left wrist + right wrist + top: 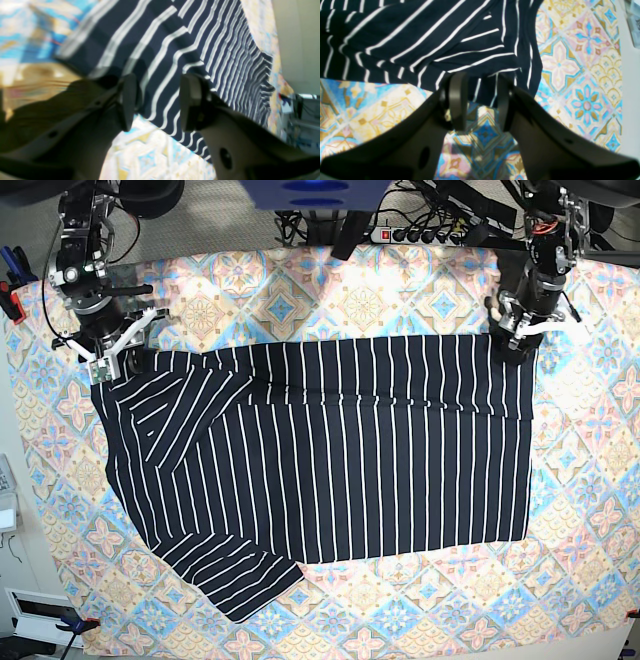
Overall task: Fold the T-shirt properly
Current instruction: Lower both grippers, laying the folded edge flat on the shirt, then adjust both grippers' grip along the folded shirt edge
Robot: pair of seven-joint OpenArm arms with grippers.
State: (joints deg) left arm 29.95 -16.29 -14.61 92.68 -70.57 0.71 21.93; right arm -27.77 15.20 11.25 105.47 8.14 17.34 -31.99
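The T-shirt (340,460), dark navy with thin white stripes, lies spread across the patterned tablecloth (585,510), its far edge folded over toward the front. One sleeve (235,575) sticks out at the front left. My left gripper (515,340) stands at the shirt's far right corner. In the left wrist view it (158,102) is open, with striped cloth (175,50) lying just beyond the fingertips. My right gripper (115,360) is at the far left corner by the folded sleeve. It (480,102) is open over the cloth's edge (480,62), nothing pinched.
A power strip (420,232) and cables run along the table's back edge. A red-handled clamp (10,295) sits at the left edge. The tablecloth's front edge is close below the sleeve. My right arm shows at the right edge of the left wrist view.
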